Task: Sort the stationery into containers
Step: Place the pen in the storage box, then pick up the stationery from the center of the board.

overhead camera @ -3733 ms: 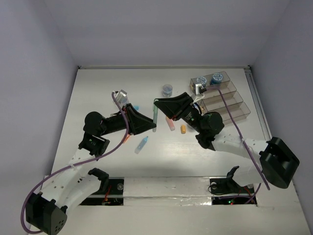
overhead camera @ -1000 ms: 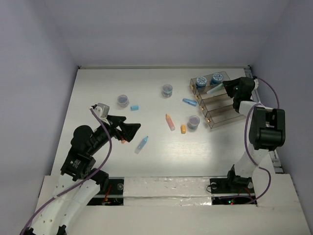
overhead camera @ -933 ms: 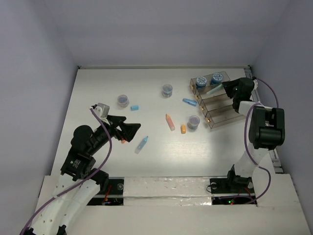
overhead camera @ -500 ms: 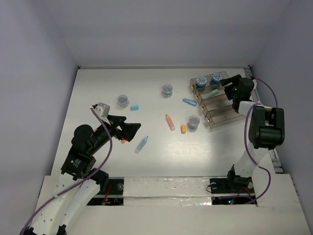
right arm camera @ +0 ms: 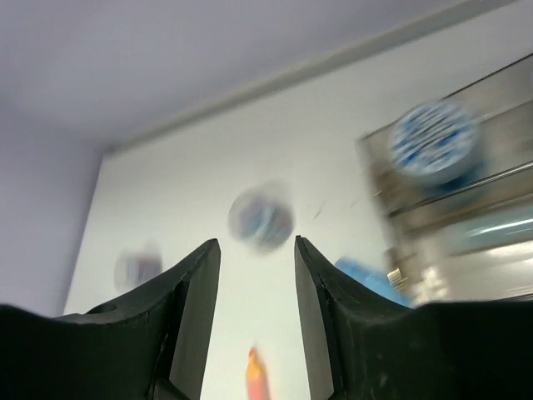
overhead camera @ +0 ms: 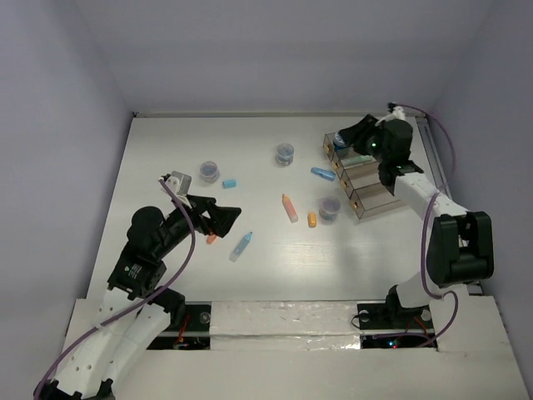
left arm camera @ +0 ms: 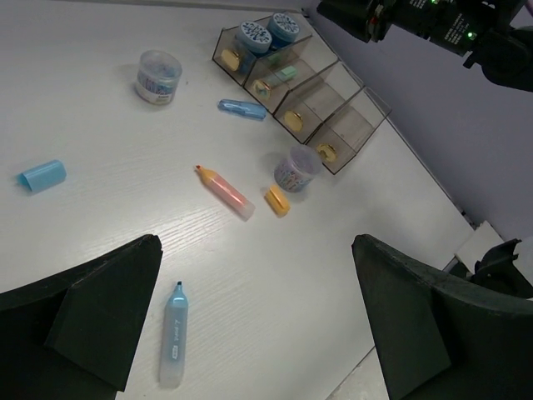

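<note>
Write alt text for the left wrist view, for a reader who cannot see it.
The open left gripper frames a white table strewn with stationery: a light-blue marker, an orange highlighter, an orange cap, two small jars and two blue pieces. Behind stands a stepped rack of four clear bins; the farthest holds two blue rolls.

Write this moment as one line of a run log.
left gripper open over table | right gripper open above rack | green stick in bin next to blue rolls | jars, sticks unsorted
</note>
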Motion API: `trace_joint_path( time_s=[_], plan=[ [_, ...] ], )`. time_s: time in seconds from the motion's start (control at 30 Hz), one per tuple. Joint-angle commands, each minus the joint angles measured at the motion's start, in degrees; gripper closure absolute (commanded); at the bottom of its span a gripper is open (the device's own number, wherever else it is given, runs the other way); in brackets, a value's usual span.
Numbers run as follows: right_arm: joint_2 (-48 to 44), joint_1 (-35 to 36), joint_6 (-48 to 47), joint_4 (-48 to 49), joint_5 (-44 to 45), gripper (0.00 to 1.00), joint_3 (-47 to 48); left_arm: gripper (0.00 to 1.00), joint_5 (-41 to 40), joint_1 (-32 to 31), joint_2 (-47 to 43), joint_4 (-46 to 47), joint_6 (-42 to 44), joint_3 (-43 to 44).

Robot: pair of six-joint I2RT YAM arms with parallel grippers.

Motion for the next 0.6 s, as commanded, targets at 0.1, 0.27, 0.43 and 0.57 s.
trace_joint_path(
  time_s=[0.1,0.27,0.43,0.57],
  plan=[
    [-1.3,13.29,-14.26,-15.14,-4.56,0.53,2.5,0.01,-1.65,0.26,1.59,2.4,1.02,2.44],
    [-0.34,21.13,-19.79,-22.36,-2.63,0.56,3.64,0.01,-2.79,0.26,3.35,2.49,0.93,2.62],
    [4.23,29.47,-24.02,-31.76,5.27,0.48,8.03,0.01,-2.35,0.26,5.72,3.01,0.32,2.62],
    [7.92,32.3,-24.82,-32.92,7.39,0.39,9.71,0.01,-3.05,0.26,7.04,2.66,-0.03,2.62]
  ],
)
